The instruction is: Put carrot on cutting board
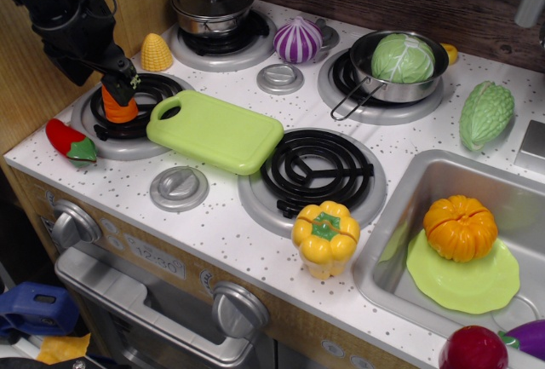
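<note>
The orange carrot [120,108] stands upright on the front-left burner [128,118], just left of the lime-green cutting board [215,130]. The board lies flat between the two front burners, its handle hole toward the carrot. My black gripper [120,81] hangs directly over the carrot. Its fingers reach down on either side of the carrot's tip and hide it. The jaws look open around the tip. The carrot still rests on the burner.
A red chili [69,141] lies left of the burner and a yellow corn [157,52] behind it. A lidded pot [212,4], a purple onion [297,41] and a pan with cabbage [401,63] stand at the back. A yellow pepper [325,237] is at the front, and a pumpkin on a plate [464,281] is in the sink.
</note>
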You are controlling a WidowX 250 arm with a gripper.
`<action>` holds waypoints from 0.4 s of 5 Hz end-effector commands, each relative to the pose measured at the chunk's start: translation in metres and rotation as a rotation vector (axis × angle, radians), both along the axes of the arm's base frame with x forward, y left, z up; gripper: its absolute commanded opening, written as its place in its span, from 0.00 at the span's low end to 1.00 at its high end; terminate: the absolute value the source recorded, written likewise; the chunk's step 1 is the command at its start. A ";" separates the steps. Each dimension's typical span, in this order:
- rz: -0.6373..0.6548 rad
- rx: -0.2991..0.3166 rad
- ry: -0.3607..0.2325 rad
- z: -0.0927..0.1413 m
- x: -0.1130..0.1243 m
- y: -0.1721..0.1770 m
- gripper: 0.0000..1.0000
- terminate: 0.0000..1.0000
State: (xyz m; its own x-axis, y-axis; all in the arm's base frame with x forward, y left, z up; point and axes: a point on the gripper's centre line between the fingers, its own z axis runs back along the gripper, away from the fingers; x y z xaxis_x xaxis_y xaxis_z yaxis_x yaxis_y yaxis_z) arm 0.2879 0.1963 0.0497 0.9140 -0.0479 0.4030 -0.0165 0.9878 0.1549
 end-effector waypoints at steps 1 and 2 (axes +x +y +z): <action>-0.021 0.000 -0.041 0.002 0.012 0.006 1.00 0.00; -0.026 0.000 -0.040 -0.001 0.014 0.001 0.00 0.00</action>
